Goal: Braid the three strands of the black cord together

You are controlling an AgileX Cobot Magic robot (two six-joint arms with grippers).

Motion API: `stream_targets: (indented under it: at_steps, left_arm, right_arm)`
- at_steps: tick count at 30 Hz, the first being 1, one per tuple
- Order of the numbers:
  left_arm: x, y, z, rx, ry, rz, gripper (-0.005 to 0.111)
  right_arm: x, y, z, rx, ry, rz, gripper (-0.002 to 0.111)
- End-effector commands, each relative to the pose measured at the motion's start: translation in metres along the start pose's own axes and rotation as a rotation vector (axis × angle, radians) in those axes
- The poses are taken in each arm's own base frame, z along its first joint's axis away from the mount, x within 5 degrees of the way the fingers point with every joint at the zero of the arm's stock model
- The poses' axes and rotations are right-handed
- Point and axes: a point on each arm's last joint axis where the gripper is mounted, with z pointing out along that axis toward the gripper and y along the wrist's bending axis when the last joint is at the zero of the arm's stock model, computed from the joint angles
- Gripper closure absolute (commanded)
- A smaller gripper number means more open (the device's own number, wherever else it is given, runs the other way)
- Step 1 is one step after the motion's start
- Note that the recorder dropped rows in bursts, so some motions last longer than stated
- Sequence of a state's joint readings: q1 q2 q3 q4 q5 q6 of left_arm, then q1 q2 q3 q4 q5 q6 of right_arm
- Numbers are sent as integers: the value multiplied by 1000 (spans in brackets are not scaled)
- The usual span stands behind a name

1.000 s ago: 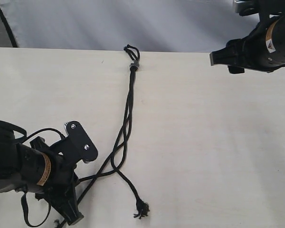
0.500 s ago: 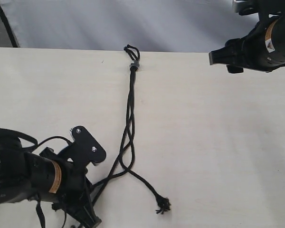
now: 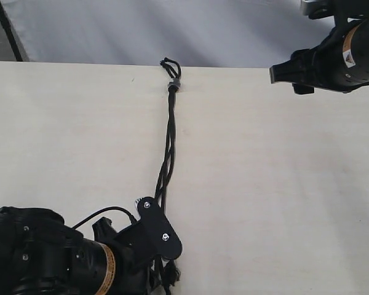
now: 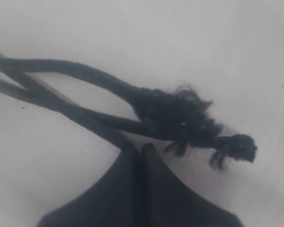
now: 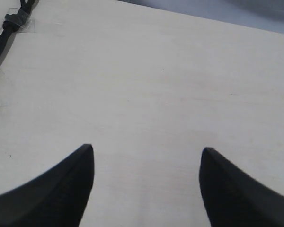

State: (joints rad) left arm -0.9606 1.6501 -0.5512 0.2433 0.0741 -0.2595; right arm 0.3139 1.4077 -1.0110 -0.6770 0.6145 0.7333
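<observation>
Left pincer (image 4: 140,151) has swung right to the ends of the 3 strands (image 3: 170,141), clamped on 1, drawing them straight with frayed tips (image 4: 180,118) bunched. Right pincer (image 5: 146,163) hangs open, idle and out of the way.

text: none legible | right arm label (image 3: 350,54): triangle mark only

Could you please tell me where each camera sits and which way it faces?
Exterior view: above the pale wooden table, looking down on the thin black woven cord; black left arm and right arm show at opposite corners.
Left wrist view: on the left arm, close over the cord's frayed tips; left end effector shut on the cord.
Right wrist view: on the right arm, angled down at the tabletop; right end effector open.
Shared: exterior and right wrist views both show the grey clip.
</observation>
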Motion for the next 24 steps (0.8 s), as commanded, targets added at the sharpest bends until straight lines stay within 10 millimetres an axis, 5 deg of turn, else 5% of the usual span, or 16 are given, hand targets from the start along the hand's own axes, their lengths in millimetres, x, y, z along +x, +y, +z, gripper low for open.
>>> stream_targets:
  at_steps: [1, 13, 15, 18, 20, 24]
  left_arm:
    - [4, -3, 0, -3, 42, -2, 105]
    - [9, -2, -1, -16, 92, 9, 104]
    - [10, -1, -1, -20, 108, 9, 89]
    - [11, -1, -1, -23, 119, 7, 52]
    - [10, 0, -6, -33, 131, 4, 41]
    - [0, 7, -49, -95, 102, 24, 43]
  right_arm:
    - [0, -2, -2, 1, -6, 1, 47]
    - [0, -2, -2, 1, -6, 1, 47]
    - [0, -2, -2, 1, -6, 1, 47]
    - [0, -2, -2, 1, -6, 1, 47]
    - [0, -2, -2, 1, -6, 1, 47]
    - [0, -2, -2, 1, -6, 1, 47]
